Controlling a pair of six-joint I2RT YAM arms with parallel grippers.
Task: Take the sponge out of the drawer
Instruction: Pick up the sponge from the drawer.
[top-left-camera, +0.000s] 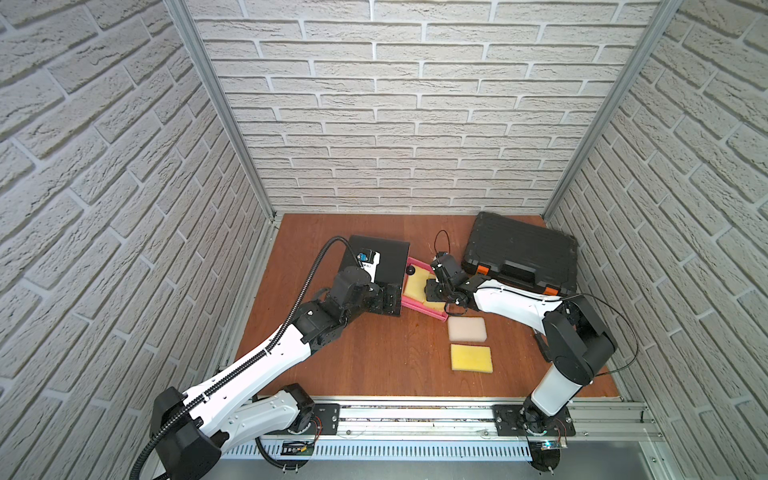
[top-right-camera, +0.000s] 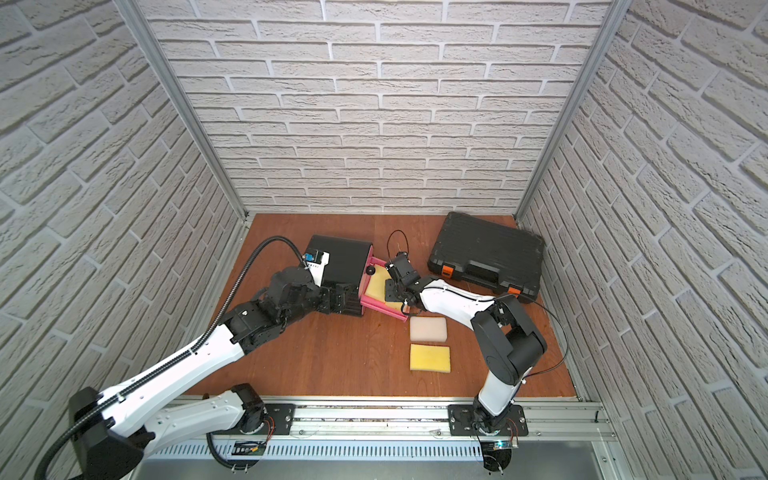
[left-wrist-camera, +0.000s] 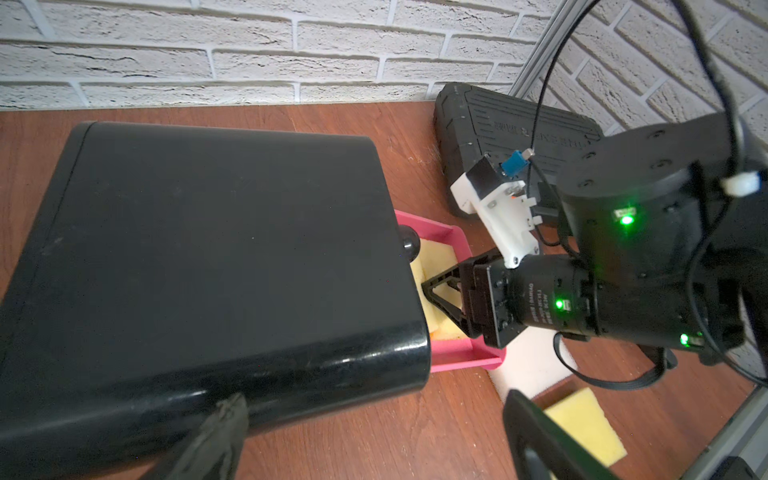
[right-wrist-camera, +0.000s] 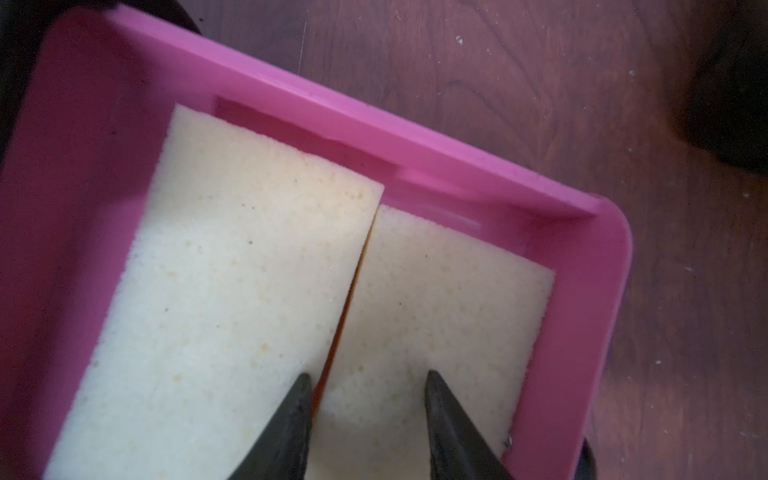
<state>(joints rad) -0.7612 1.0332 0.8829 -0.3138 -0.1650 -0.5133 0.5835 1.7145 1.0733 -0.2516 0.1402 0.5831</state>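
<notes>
The black cabinet (left-wrist-camera: 208, 249) hides the back of the pink drawer (right-wrist-camera: 291, 91), and in both top views the right tool (right-wrist-camera: 365, 382) covers much of the sponge (right-wrist-camera: 449, 291) lying inside. Its jaws stand half-way apart, one finger in the seam beside a second sponge (right-wrist-camera: 228, 270); if they pinch, I cannot tell. The left tool (top-left-camera: 386, 300) is spread wide at the cabinet's corner. The motor (left-wrist-camera: 548, 303) label reads "DAMIAO"; the tool case (left-wrist-camera: 519, 124) lettering is unreadable.

The right gripper (right-wrist-camera: 368, 376) is in the drawer (right-wrist-camera: 582, 291), with its tips on one sponge (right-wrist-camera: 449, 299). A second sponge (right-wrist-camera: 232, 291) lies just beside that one. Just past the tips stands the box (top-left-camera: 382, 257), and the drawer sticks out of it. Nearer the robot than the gripper, a third sponge (top-left-camera: 467, 329) and a fourth sponge (top-left-camera: 471, 358) lie on the table (top-left-camera: 353, 361). Behind the gripper, toward the back wall, lies a case (top-left-camera: 521, 253).
</notes>
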